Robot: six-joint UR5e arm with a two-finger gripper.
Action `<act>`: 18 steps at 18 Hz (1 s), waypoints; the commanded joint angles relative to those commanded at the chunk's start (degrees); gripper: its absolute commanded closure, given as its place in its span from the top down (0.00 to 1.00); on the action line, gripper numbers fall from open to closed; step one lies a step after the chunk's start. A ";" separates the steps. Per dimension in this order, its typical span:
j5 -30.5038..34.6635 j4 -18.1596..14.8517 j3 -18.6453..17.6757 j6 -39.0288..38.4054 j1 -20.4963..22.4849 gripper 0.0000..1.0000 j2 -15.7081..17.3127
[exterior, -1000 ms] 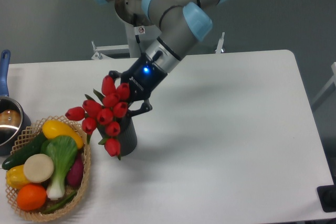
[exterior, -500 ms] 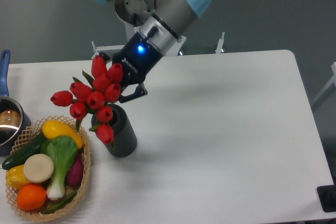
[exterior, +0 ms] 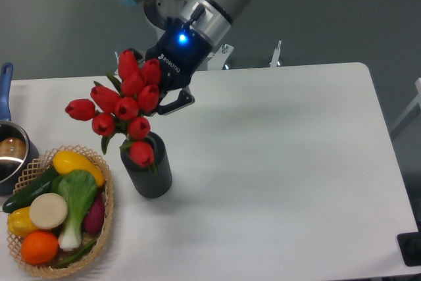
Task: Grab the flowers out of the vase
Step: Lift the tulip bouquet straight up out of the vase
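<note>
Over the last second the gripper (exterior: 160,91), reaching down from the upper middle of the frame with its blue light on, has carried the flowers (exterior: 125,106) upward and a little toward the top of the picture: a second ago the bunch sat low, with buds hanging down the front of the vase (exterior: 147,166), and now most of the red heads stand above the vase mouth at left of centre. The jaws are clamped on the hidden stems behind the buds, holding the bunch. The lowest bud overlaps the rim of the vase in this view, so I cannot tell whether the stem ends are fully clear of the mouth; my judgement is that the lift is well along but perhaps not finished, and a further straight rise would free them. The vase itself has stayed upright in the same spot on the white table (exterior: 283,162). Counting: one bunch with about ten visible tulip buds, one dark ribbed vase, one arm with one gripper. At lower left sits one wicker basket (exterior: 104,222) of vegetables and fruit, including a leafy green-and-white vegetable (exterior: 75,202), and at the left edge one steel pot (exterior: 12,156) with a blue handle.
</note>
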 joint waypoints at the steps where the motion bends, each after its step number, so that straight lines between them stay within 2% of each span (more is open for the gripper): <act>1: 0.00 0.00 0.35 0.00 0.00 0.00 0.17; 4: -0.26 -0.26 2.81 -0.17 0.62 0.00 0.96; 9: -0.09 -0.26 3.26 -1.05 0.88 0.00 3.60; 12: 0.00 -0.26 4.39 -1.14 1.41 0.00 4.04; 16: 1.05 -0.26 7.03 -0.88 4.91 0.00 3.96; 18: 2.54 -0.18 7.12 -0.44 7.20 0.00 3.87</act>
